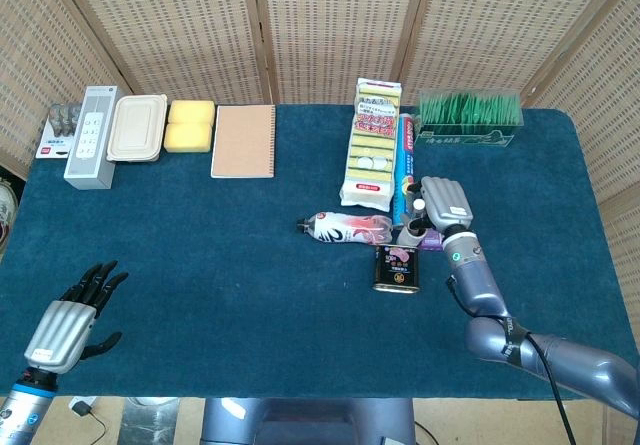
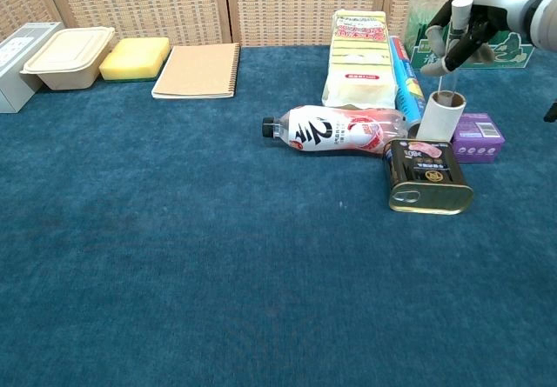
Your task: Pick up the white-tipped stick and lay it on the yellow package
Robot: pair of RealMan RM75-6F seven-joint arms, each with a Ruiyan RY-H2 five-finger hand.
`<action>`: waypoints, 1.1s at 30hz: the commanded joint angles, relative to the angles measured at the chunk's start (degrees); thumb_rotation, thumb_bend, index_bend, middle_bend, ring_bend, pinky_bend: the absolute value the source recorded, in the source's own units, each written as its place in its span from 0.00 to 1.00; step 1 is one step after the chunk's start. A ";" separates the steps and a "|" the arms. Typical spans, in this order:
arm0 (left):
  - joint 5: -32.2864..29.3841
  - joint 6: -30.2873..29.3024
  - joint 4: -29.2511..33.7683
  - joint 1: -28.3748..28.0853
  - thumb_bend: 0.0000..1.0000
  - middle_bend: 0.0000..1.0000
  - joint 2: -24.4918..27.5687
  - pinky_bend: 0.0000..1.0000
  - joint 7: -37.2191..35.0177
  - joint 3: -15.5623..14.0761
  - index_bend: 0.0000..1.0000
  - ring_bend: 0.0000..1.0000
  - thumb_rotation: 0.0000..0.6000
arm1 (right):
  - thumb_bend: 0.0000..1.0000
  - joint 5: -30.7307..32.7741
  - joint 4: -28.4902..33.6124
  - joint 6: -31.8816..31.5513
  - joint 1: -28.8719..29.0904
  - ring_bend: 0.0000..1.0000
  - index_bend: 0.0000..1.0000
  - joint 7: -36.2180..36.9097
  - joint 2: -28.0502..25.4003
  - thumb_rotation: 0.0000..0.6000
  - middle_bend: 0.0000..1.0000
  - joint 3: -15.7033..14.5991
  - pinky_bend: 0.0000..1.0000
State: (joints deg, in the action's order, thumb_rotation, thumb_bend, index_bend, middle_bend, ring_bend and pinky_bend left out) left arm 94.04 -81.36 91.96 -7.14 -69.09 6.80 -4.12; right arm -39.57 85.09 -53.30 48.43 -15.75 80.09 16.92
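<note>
Head view: high, looking down, far. Chest view: low, near; both share bottle (image 1: 345, 228).
</note>
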 commanded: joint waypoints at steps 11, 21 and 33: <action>0.40 -0.30 0.05 0.09 0.20 0.04 0.11 0.28 -0.09 -0.19 0.10 0.03 1.00 | 0.36 0.70 2.13 1.42 -0.54 0.42 0.44 -0.78 -2.79 1.00 0.43 -0.73 0.46; 0.75 -0.76 0.06 0.23 0.20 0.04 0.30 0.28 -0.34 -0.28 0.10 0.03 1.00 | 0.32 1.20 3.71 2.55 -0.35 0.22 0.27 -1.88 -4.58 0.91 0.25 -1.71 0.30; 1.32 -1.44 0.05 0.47 0.20 0.04 0.46 0.28 -0.67 -0.43 0.10 0.03 1.00 | 0.18 2.08 4.89 2.56 -0.21 0.14 0.18 -2.45 -6.45 0.90 0.17 -2.23 0.24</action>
State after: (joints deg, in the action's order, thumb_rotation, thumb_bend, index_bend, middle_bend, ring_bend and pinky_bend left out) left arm 95.35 -82.79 92.00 -6.68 -68.64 6.13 -4.55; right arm -37.51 89.77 -50.43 48.27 -18.21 73.92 14.56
